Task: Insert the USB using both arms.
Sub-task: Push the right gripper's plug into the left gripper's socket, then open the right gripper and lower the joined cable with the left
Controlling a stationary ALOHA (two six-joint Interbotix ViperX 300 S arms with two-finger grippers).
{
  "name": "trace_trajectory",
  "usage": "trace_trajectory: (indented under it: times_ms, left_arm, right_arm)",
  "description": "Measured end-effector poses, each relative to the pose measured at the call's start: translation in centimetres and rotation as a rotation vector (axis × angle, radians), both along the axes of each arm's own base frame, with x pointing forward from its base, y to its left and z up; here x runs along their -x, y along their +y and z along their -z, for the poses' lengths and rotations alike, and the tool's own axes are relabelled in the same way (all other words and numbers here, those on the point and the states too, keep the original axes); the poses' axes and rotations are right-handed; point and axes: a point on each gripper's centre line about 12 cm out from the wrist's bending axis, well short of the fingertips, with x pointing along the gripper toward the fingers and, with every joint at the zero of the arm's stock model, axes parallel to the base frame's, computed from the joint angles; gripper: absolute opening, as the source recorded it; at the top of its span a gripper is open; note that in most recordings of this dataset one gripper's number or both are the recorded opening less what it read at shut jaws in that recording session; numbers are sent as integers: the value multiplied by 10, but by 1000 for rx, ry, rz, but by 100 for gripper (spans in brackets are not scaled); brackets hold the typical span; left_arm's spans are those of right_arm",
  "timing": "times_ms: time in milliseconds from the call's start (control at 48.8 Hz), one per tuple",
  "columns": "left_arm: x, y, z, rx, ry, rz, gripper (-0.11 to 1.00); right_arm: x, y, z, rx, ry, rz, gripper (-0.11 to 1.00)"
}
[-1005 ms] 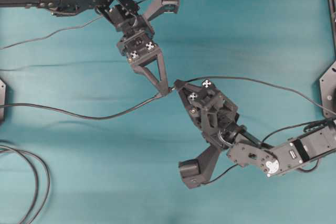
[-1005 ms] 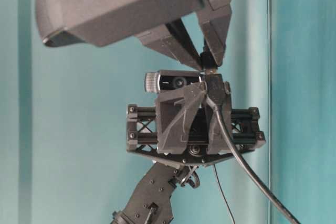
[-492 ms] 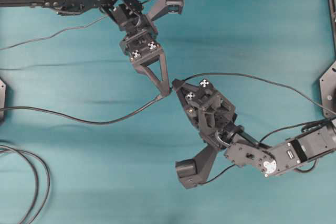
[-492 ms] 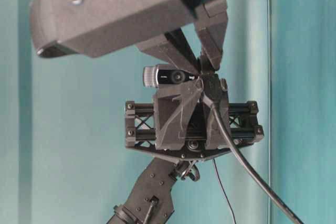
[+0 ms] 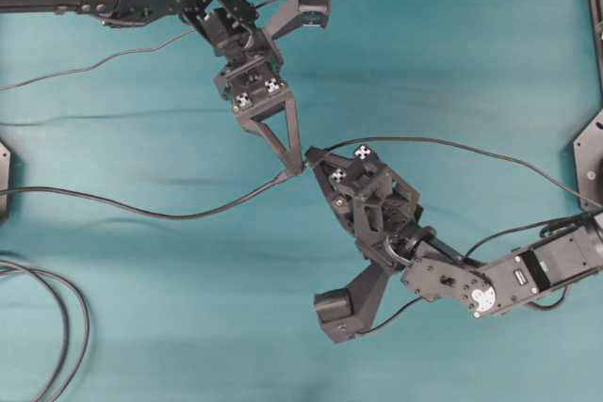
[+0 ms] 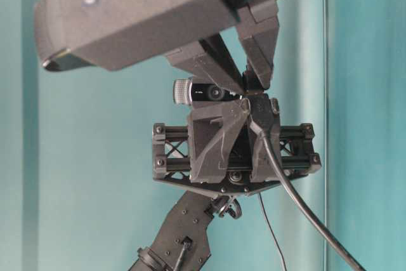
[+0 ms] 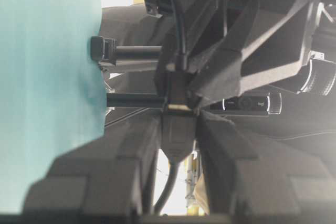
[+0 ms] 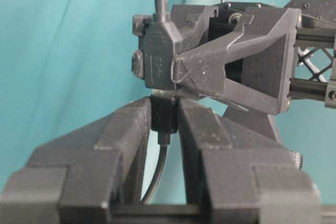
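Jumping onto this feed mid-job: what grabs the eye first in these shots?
Mid-table, the two black arms meet tip to tip: the left pincer reaches down from the upper left, the right pincer up from the lower right. Each is shut on a connector: the right wrist view shows the USB under the dark socket, nearly joined. Thin cables trail off to both sides.

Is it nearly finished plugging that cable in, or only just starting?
Nearly finished, it seems. Done: the right tool grips the USB and the left tool grips the socket, tip to tip above the table. In hand: the two ends are pressed together, with only a thin pale sliver of metal showing between them. Left: probably a last push, then letting go.
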Motion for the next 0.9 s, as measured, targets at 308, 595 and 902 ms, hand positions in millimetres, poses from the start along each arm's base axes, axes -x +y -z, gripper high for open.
trace_trajectory:
  times_ms: [308,595,902]
  left_arm:
    - [-2,0,-2,-12,-5,4,22]
    - [-3,1,-2,-15,-7,5,22]
    - [-4,-1,-2,-18,-8,4,22]
  right_arm:
    - [-1,1,-1,-7,-4,-6,20]
    - [1,-1,0,0,-10,18,20]
    - [4,-3,0,-47,-58,72,43]
